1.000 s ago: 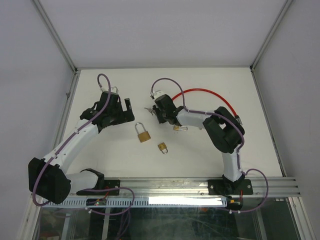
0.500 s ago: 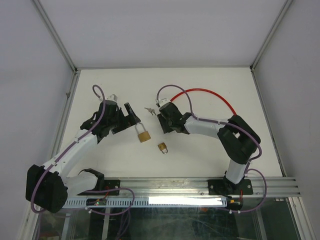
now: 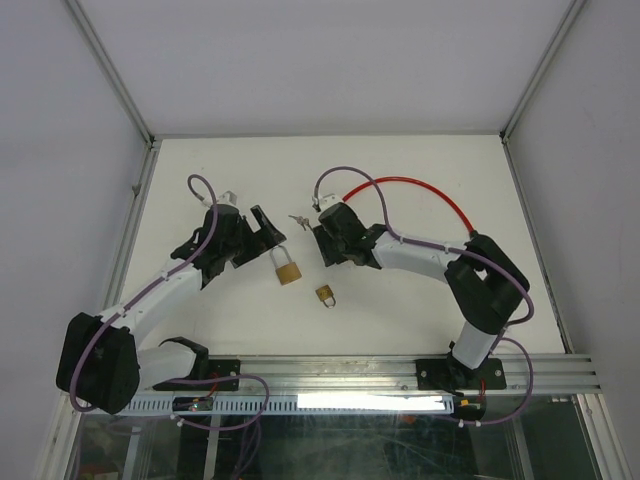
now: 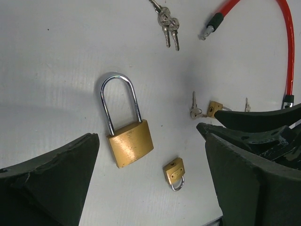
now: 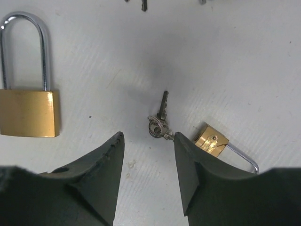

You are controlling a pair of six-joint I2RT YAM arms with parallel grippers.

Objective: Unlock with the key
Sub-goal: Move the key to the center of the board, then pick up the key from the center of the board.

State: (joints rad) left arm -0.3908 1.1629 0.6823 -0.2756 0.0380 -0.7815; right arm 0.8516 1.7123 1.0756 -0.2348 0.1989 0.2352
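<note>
Both pairs of fingers are apart, and neither has hold of anything. On my right gripper [image 5: 149, 137] the two dark fingers [image 5: 101, 174] are parted to a moderate gap with bare tabletop between them. A small silver key on a wire ring [image 5: 159, 121] lies flat just past their tips, in line with that gap and untouched. The ring sits a short way from the body of a small brass padlock with a thin steel shackle [image 5: 210, 139], which lies beside the right-hand finger. I cannot tell whether a second key on the ring is in its keyhole.

My left gripper [image 4: 148, 134] is spread wide. In its wrist view a big brass padlock with a long chrome shackle [image 4: 130, 149] lies flat between the two fingertips, touched by neither, with both shackle legs down in the body. Near it, towards me, a second little brass padlock [image 4: 174, 172] lies on its own.

Farther out, a bunch of silver keys [image 4: 168, 23] rests beyond the big lock's shackle. A red coated cable with a black end [image 4: 288, 42] curves across the white table [image 3: 420, 290] behind my right arm. From overhead, the big lock lies between the two grippers, near the middle of the table.
</note>
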